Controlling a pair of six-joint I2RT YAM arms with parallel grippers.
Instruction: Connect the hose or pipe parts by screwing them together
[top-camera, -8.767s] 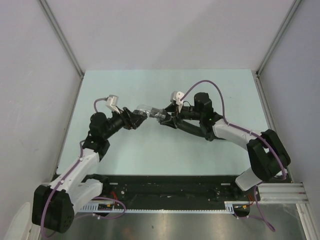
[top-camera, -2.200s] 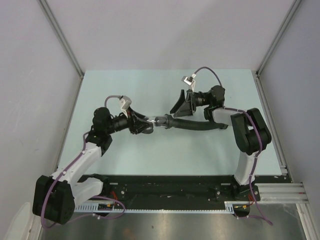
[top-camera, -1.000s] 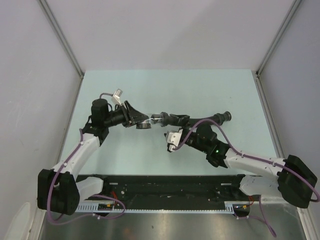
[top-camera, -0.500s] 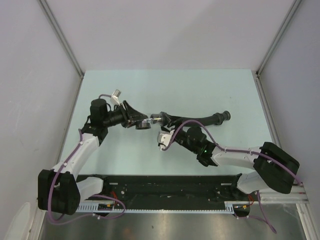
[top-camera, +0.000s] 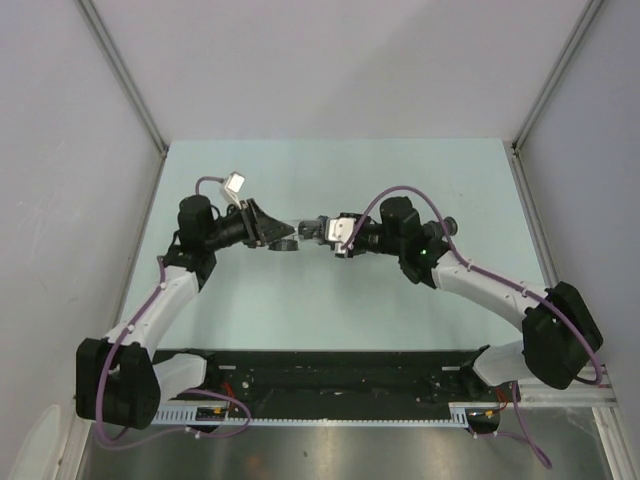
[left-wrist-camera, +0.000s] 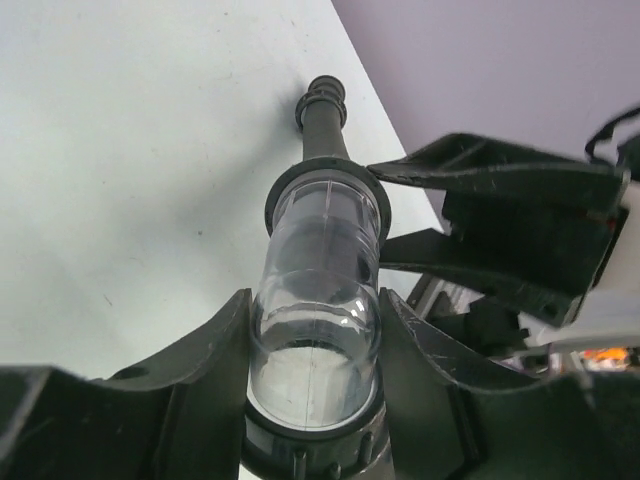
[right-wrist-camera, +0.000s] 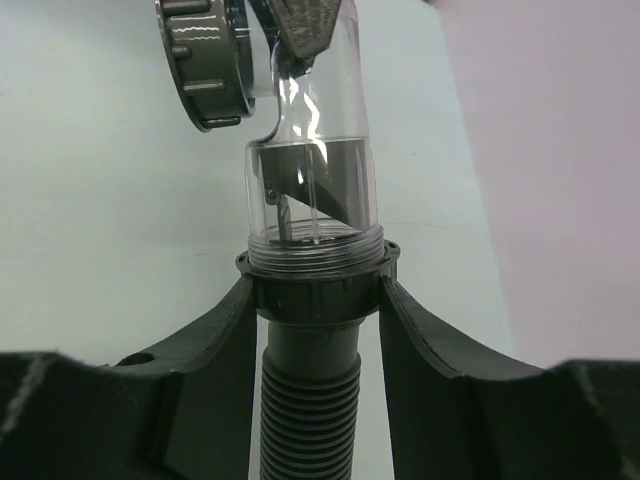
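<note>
A short clear fitting (left-wrist-camera: 318, 330) with a grey ribbed ring (right-wrist-camera: 205, 65) is held above the table, and my left gripper (left-wrist-camera: 313, 300) is shut on its clear body. Its far end sits in the black collar (right-wrist-camera: 318, 290) of the black ribbed hose (right-wrist-camera: 308, 420). My right gripper (right-wrist-camera: 315, 285) is shut on that collar, both pads against its sides. From above, the left gripper (top-camera: 283, 238) and right gripper (top-camera: 322, 232) face each other mid-table with the fitting (top-camera: 302, 230) between them. The hose's far end (top-camera: 450, 222) shows past the right arm, which hides the rest.
Pale green table (top-camera: 300, 170) inside grey walls, with metal corner posts (top-camera: 125, 75) at the back. A black rail (top-camera: 340, 375) runs along the near edge by the arm bases. Purple cables (top-camera: 400, 192) loop over the right arm.
My right arm swung from the near side of the hose up to the collar and shut on it. The left gripper kept its hold on the fitting, almost still.
</note>
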